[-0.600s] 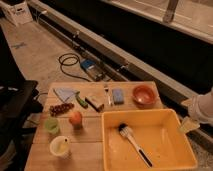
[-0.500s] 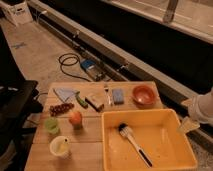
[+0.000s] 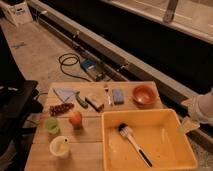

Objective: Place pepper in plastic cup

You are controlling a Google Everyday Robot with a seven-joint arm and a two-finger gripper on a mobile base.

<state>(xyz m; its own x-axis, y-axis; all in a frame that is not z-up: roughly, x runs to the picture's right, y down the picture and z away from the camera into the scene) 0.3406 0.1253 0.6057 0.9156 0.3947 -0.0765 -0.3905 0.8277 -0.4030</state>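
Fingers (image 3: 188, 125) apart beside yellow tub (image 3: 142, 113), pepper (image 3: 81, 99) untouched

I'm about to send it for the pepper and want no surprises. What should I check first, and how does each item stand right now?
1. The pepper lies free on the table, nothing on top: ok.
2. The plastic cup stands upright, mouth up: ok.
3. The plastic cup is empty: cannot tell.
4. The tool is open and holds nothing: ok.
5. The tool is near the pepper: not ok; it hangs at the far right, by the yellow tub and its right rim.
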